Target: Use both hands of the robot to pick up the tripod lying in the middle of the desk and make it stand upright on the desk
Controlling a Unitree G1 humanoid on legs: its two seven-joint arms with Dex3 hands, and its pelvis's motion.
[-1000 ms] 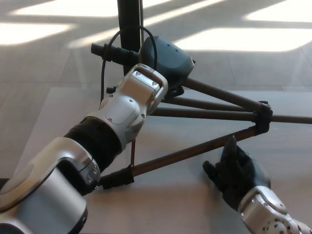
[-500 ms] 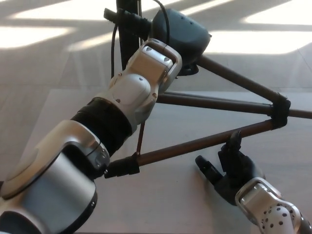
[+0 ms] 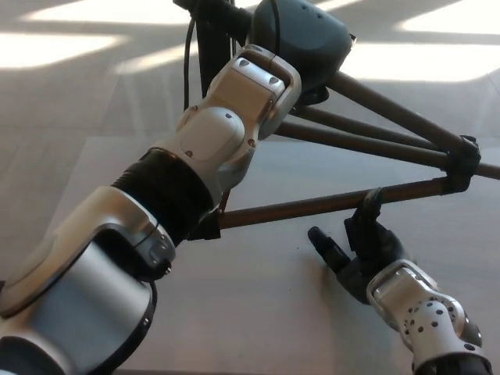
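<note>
The tripod (image 3: 367, 133) is seen across the upper half and right of the frame, one leg raised toward the top centre and its three dark legs running down and to the right, where they are joined by a black collar near the right edge. It is no longer flat on the desk (image 3: 258, 312); it is tilted, with the lowest leg slanting from the centre left to the right edge. The left hand (image 3: 301, 47) is in view beyond its own silver wrist at the top centre, closed on the tripod, though whether it is closed on the head or on a leg cannot be told. The right hand (image 3: 355, 250) is found at the lower right, just below the lowest leg, with its fingers spread and nothing held; one fingertip appears to reach the leg, though contact cannot be confirmed.

The step in hand is judged to be the raising of the tripod toward upright. For the next move, the right hand would need to be closed on the lowest leg and the legs' feet brought down onto the desk, while the lowest leg is supported or guided from below by the right hand so that the legs are not allowed to swing or slip.
</note>
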